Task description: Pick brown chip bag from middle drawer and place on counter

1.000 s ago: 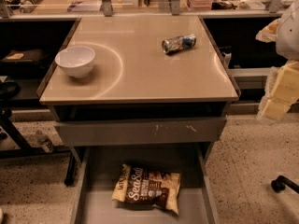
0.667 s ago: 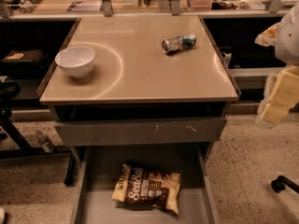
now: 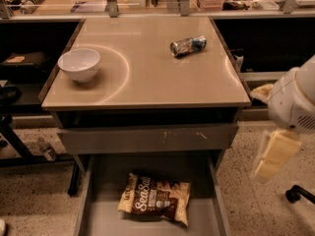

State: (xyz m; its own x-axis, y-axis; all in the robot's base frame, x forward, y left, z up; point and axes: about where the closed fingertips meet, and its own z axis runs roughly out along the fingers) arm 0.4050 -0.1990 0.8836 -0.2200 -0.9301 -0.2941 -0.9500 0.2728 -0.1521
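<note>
Hand: we see the hand [image 3: 272,155] at the right edge of the frame, a pale yellowish piece hanging below a rounded white arm [image 3: 294,100]. It is off the right side of the table, higher than the tabletop and above the speckled floor [image 3: 29,200].
Hand state: we cannot tell how far open it is, and we make out nothing in its grasp. It is well apart from the bag.
Brown chip bag: the brown chip bag [image 3: 155,199] lies flat on the drawer floor at the bottom centre of the frame. We read white "Sea Salt" lettering on its dark face, with pale yellow ends at left and right. It is turned slightly, so its right end sits lower in the frame than its left.
Middle drawer: the middle drawer [image 3: 106,181] is pulled out toward the bottom of the frame, grey, with thin side walls. We see the bag roughly midway between those walls, touching neither.
Upper drawer front: a flat grey drawer front [image 3: 147,137] with small scratches runs across the centre of the frame, just above the open drawer and shut against the cabinet.
Table: the table [image 3: 147,77] fills the upper middle of the frame, glossy beige with a thin dark rim.
Bowl: a white bowl [image 3: 78,64] stands upright on the left part of the table, near its left edge.
Can: a crushed silver-blue can [image 3: 188,45] lies on its side in the upper right part of the table, well apart from the bowl.
Wheel: we see a dark caster wheel [image 3: 294,194] on the floor at lower right, below the hand.
</note>
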